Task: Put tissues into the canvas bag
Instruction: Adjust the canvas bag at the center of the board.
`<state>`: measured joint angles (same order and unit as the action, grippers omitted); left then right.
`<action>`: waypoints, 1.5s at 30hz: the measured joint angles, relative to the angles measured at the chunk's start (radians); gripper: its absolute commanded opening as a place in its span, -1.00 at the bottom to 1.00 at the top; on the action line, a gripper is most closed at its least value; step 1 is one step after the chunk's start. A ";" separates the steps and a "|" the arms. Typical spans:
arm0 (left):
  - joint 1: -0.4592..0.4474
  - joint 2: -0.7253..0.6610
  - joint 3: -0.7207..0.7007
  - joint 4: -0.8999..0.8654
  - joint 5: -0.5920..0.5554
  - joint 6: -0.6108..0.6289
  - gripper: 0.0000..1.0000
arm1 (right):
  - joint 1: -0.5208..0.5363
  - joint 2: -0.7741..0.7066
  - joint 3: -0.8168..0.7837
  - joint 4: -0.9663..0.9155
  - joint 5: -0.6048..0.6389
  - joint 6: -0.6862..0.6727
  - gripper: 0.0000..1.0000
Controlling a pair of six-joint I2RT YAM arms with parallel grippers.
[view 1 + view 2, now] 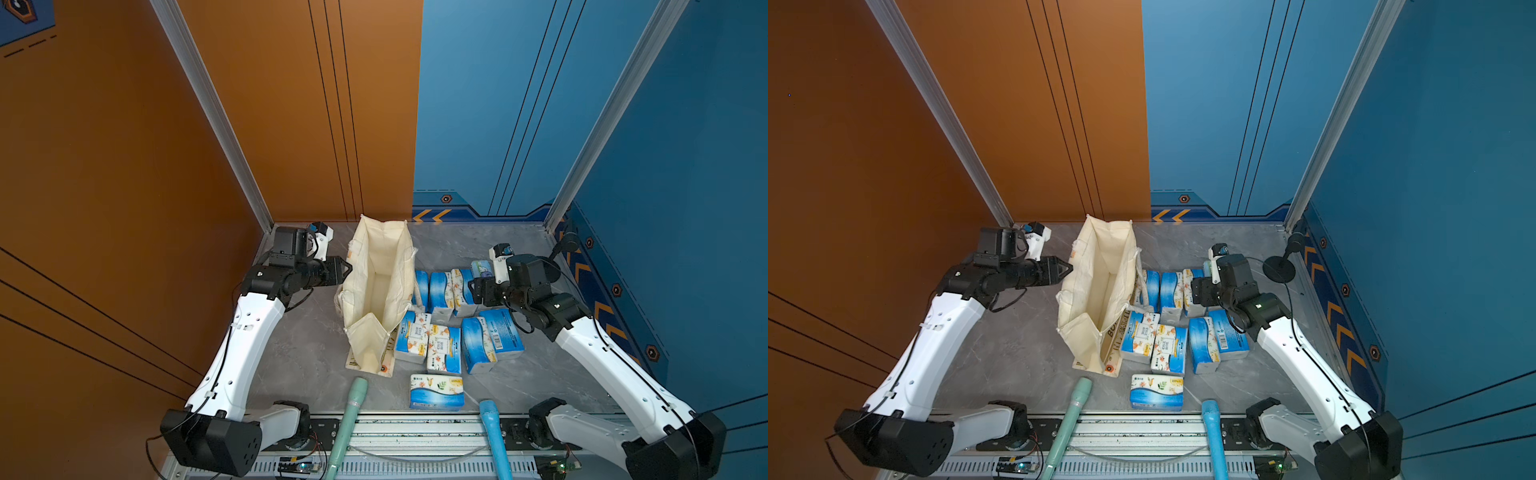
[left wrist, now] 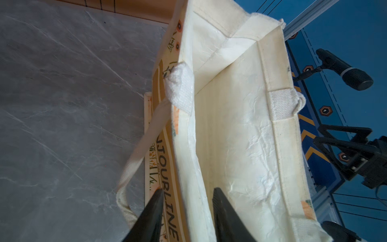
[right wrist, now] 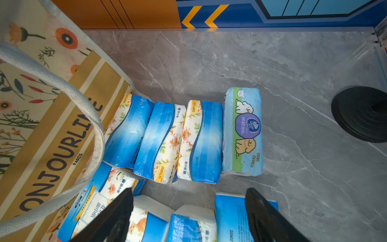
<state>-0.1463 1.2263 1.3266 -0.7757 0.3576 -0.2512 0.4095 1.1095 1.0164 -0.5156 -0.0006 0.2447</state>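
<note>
The cream canvas bag stands open-mouthed left of centre, and no pack shows inside it. Several blue-and-white tissues packs lie on the table to its right, one alone near the front. My left gripper is open at the bag's left rim, one finger outside the wall and one inside. My right gripper hangs wide open over the packs, holding nothing. A cartoon-print pack ends the back row.
A microphone on a round black base stands at the back right. A green pole and a blue pole reach over the front edge. Orange and blue walls enclose the grey table.
</note>
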 measured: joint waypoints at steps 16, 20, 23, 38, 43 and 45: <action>-0.027 0.037 0.016 -0.011 -0.024 0.013 -0.39 | 0.056 0.042 0.036 -0.009 0.013 0.000 0.72; -0.027 0.084 0.038 0.001 -0.026 0.018 -0.84 | 0.071 0.059 0.072 -0.027 0.011 0.000 0.73; -0.027 0.112 0.047 0.001 -0.029 0.025 -1.00 | 0.086 0.064 0.107 -0.034 -0.011 -0.001 0.73; -0.027 0.138 0.053 0.030 0.014 0.023 -0.67 | 0.139 0.144 0.224 0.028 -0.341 0.082 0.71; -0.027 0.126 0.053 0.045 0.034 0.022 -0.57 | 0.171 0.214 0.261 0.045 -0.364 0.097 0.71; -0.027 0.125 0.053 0.048 0.039 0.023 -0.63 | 0.183 0.236 0.269 0.055 -0.364 0.104 0.71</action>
<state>-0.1734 1.3510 1.3792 -0.7273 0.3962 -0.2283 0.5922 1.3453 1.2850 -0.4610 -0.3641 0.3485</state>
